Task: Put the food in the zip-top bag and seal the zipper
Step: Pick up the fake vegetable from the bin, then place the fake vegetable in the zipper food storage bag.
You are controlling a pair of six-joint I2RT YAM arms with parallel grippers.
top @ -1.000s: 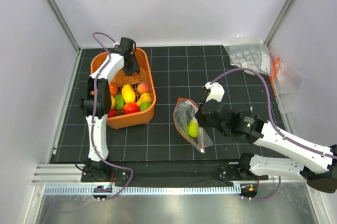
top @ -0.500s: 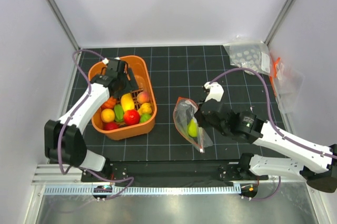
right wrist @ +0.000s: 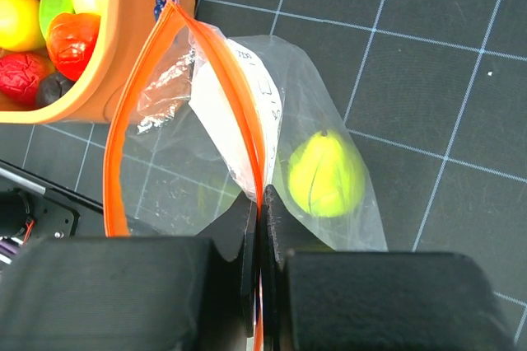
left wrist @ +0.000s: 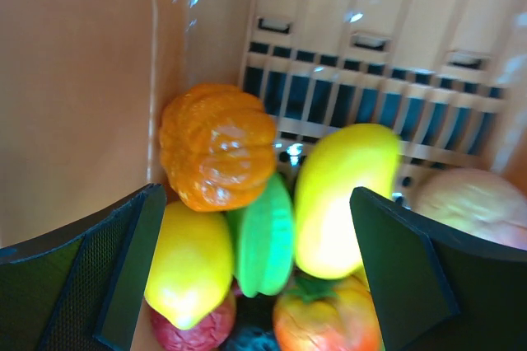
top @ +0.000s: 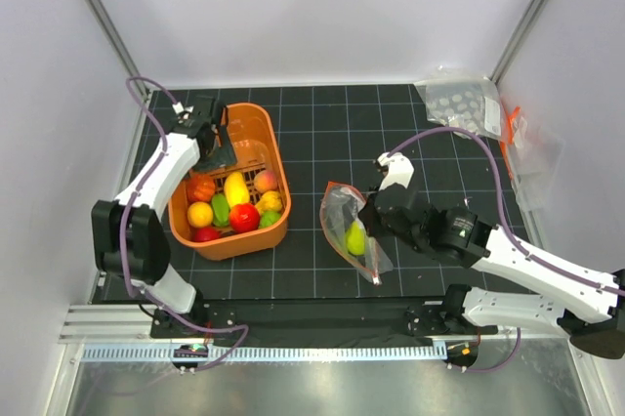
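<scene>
Several pieces of food lie heaped in the orange basket (top: 278, 157). Among them are an orange pumpkin (left wrist: 218, 153), a yellow lemon (left wrist: 189, 264), a green piece (left wrist: 263, 236) and a yellow mango (left wrist: 342, 198). My left gripper (left wrist: 259, 285) hangs open just above them, inside the basket (top: 217, 145), holding nothing. A yellow-green pear (right wrist: 325, 174) lies inside the zip-top bag (top: 342, 216). My right gripper (right wrist: 262, 211) is shut on the bag's rim at the orange-red zipper (right wrist: 123, 145). It holds the mouth up, gaping toward the basket.
Other clear bags lie at the back right corner (top: 459, 104) and against the right wall (top: 527, 143). The basket sits close to the left of the held bag. White walls and metal posts enclose the black gridded mat (top: 332, 133).
My left gripper has opened wide and come nearer over the fruit, its elbow swinging out left. The basket has shifted slightly toward the near edge. The right arm and bag are still.
</scene>
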